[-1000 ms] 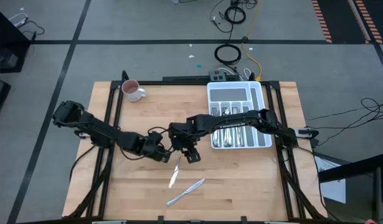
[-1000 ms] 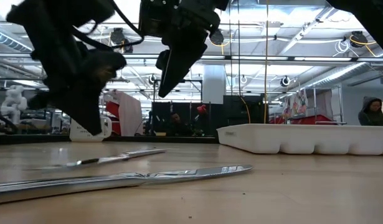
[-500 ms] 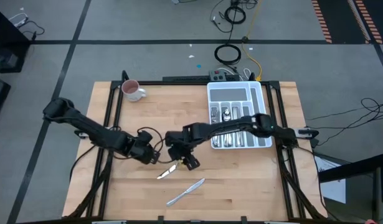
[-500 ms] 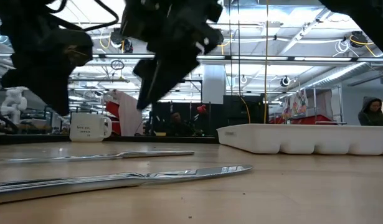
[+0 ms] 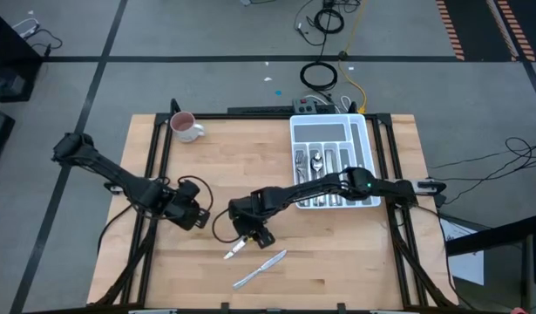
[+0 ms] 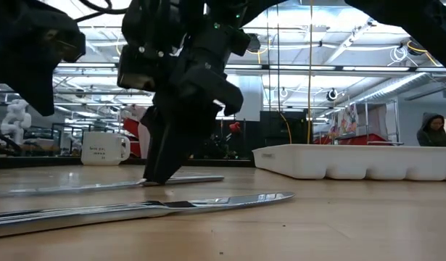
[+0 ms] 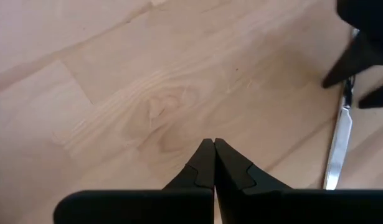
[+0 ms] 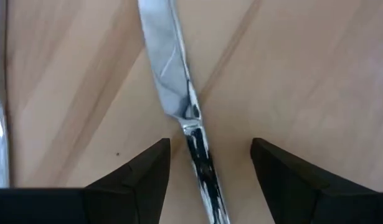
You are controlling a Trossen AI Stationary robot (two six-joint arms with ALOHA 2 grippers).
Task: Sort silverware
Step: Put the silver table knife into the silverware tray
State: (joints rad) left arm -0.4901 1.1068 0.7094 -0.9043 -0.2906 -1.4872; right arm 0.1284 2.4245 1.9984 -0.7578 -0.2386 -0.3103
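My right end effector [image 5: 247,237] is down at the wooden surface [image 5: 337,253], arm stretched long across from the right side and pitched steeply down at the wrist. Fingers [image 8: 141,180] are spread wide, straddling a knife [image 8: 179,106] that lies flat between them, handle running down the gap; nothing gripped, metal clear of both pads. From above, that knife [image 5: 235,249] pokes out just past my fingertips toward the front edge. A second knife [image 5: 260,269] lies just beyond it, nearer the front, apart from the first. The rest of the silverware [image 5: 318,162] sits in the white tray [image 5: 295,131] at the back right. My left end effector [image 5: 196,218] hangs low to the left, fingers [image 7: 203,168] pressed fully together, empty, elbow folded back toward the left edge. White mug [image 5: 184,126] stands at the back left corner.
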